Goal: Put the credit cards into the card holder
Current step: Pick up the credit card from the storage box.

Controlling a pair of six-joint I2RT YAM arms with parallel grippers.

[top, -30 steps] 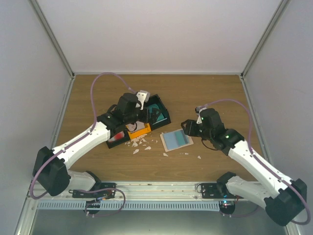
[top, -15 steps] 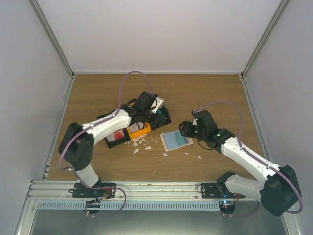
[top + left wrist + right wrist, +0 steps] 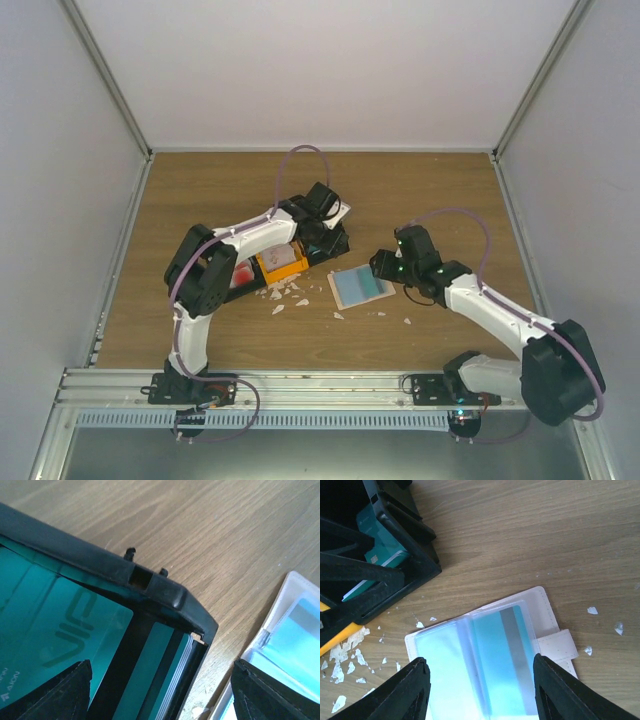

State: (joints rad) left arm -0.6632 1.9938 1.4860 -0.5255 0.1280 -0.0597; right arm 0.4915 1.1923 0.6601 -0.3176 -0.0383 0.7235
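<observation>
While the left hand (image 3: 162, 692) hangs over the corner of the black bin (image 3: 165, 587), its fingers (image 3: 60, 690) stand wide apart at the two lower corners of the left wrist view, and nothing is between them. Inside this bin lie teal credit cards (image 3: 50, 625), one with the letters VIP, and a stack of more cards shows its edges by the bin wall. The card holder (image 3: 542, 612) lies open and flat on the wooden surface (image 3: 545, 530), in the lower middle of the right wrist view, near the bin but not touching it. Light blue shows under its clear pockets, and one teal card (image 3: 512, 650) with a grey stripe sits in the right pocket. The tab (image 3: 559, 647) sticks out at the right side. The right hand (image 3: 480, 690) hovers just above the holder with its fingers apart, gripping nothing. An orange bin (image 3: 283, 262) is joined to the black one at the centre left of the top view, and small white scraps (image 3: 285, 293) are scattered just below it.
</observation>
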